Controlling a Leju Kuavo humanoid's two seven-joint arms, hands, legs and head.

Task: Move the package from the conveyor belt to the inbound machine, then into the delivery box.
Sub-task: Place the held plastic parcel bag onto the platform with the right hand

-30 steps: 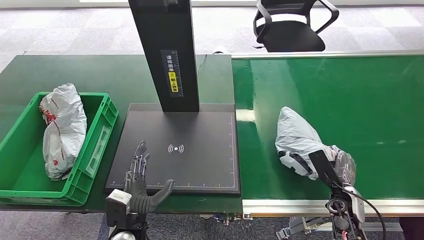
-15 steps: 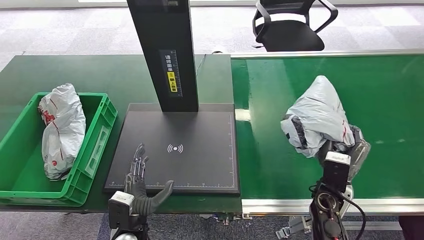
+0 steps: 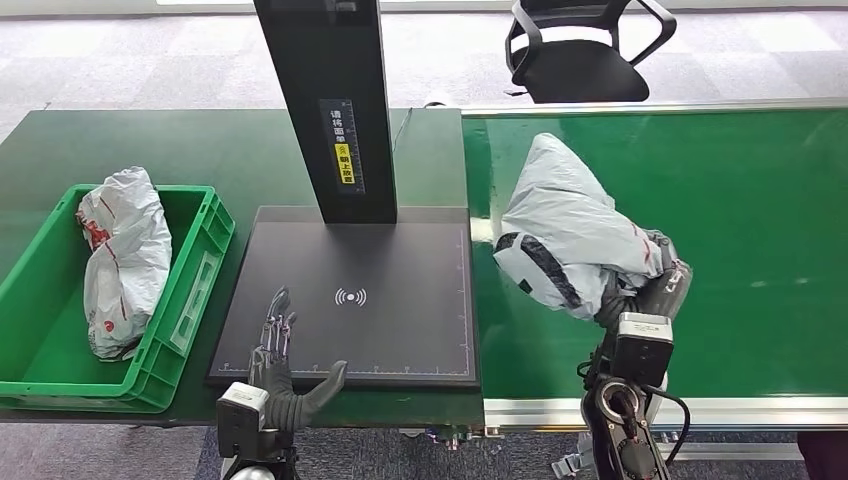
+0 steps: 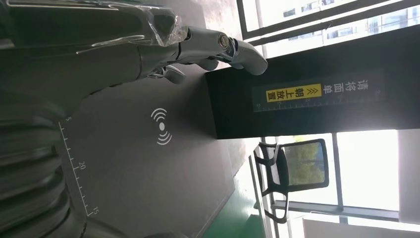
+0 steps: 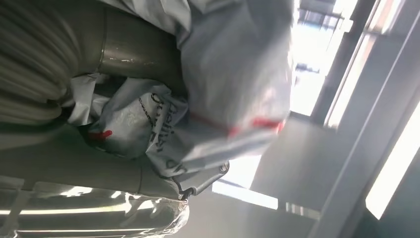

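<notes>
My right hand (image 3: 655, 285) grips a grey plastic package (image 3: 570, 225) and holds it raised above the green conveyor belt (image 3: 740, 200), close to the belt's left end. In the right wrist view the same package (image 5: 218, 89), with red and black print, fills the space between my fingers. The inbound machine's black scan plate (image 3: 380, 300) with its dark column (image 3: 330, 100) lies left of the package. My left hand (image 3: 285, 375) rests at the plate's front edge, fingers stretched out and holding nothing; its fingers (image 4: 218, 44) reach over the plate. The green delivery box (image 3: 185, 310) stands at the far left.
Another grey package (image 3: 125, 260) lies inside the green box. A black office chair (image 3: 580, 50) stands behind the conveyor. The belt's silver frame (image 3: 700, 410) runs along the front edge.
My right hand has lifted the package off the belt and carried it left toward the scan plate. The left hand has stayed in place.
</notes>
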